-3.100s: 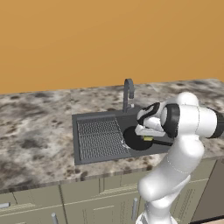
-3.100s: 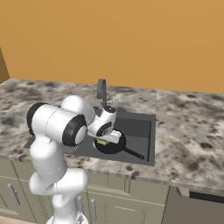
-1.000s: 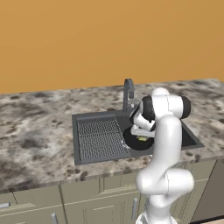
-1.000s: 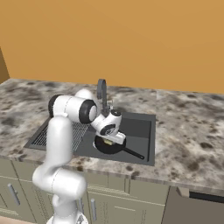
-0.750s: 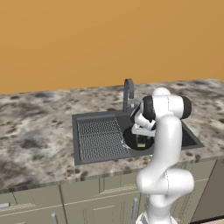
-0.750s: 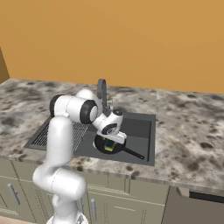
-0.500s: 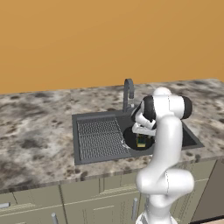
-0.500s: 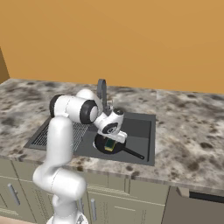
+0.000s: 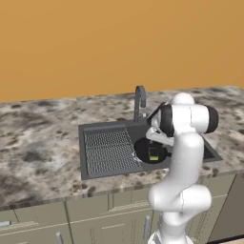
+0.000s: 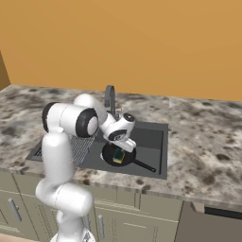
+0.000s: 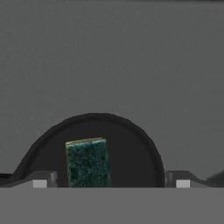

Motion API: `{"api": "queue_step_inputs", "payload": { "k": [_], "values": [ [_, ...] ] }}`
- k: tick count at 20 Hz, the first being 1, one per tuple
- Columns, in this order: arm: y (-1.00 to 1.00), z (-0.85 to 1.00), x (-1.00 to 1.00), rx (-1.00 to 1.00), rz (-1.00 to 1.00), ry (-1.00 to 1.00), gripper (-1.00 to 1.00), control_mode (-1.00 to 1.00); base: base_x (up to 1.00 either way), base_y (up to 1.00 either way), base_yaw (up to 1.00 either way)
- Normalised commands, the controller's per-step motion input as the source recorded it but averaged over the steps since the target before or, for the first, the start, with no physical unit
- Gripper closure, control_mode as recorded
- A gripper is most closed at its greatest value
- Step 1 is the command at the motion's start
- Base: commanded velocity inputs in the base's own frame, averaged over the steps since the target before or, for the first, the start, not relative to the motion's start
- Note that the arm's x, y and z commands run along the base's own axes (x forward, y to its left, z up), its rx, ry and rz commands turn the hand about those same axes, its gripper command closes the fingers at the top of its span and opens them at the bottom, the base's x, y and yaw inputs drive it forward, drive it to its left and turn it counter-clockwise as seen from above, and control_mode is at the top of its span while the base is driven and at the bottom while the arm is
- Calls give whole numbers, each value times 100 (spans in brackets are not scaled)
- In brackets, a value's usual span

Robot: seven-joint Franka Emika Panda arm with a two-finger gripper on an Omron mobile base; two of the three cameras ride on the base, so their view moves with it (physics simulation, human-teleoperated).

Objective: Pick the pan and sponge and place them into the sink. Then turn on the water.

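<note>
Granite countertop (image 9: 38,143), mottled grey and brown, runs along the orange wall (image 9: 95,43) and fills the left of the left base view. Set into it is the dark grey sink (image 9: 90,128). Its ribbed drainboard (image 9: 107,151) takes the left half, bare. The deeper basin lies to the right of that, with the arched grey faucet (image 9: 139,101) rising at the sink's back rim, just behind the basin.

The black pan (image 9: 145,153) sits on the basin floor near the drainboard side, and the sponge (image 9: 153,154) lies inside it, green face up. In the right base view the pan (image 10: 108,155) has its dark handle (image 10: 144,166) pointing off to the right across the basin floor, and the sponge (image 10: 118,156) rests near the pan's middle.

The gripper (image 10: 124,149) hangs just above the pan; the white wrist and forearm cover part of the pan's rim and the right part of the basin in the left base view. In the hand view the two fingertips (image 11: 40,180) stand spread wide, one at each side of the pan (image 11: 127,153), with the sponge (image 11: 86,162) lying free between them and touching neither. Nothing is held.

Right of the sink the countertop carries on, and pale cabinet fronts (image 9: 105,219) with bar handles run below the counter edge.
</note>
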Motion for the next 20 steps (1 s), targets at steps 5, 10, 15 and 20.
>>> {"api": "queue_step_inputs", "payload": {
  "k": [5,10,15,20],
  "values": [
    [-34,80,-31,36,-17,-1,-100,-100,0,0,0],
    [-33,72,-12,36,-29,3,-100,-100,0,0,0],
    [-18,86,0,37,-24,14,-100,-100,0,0,0],
    [-5,78,0,39,-15,22,-100,-100,0,0,0]
  ]
}}
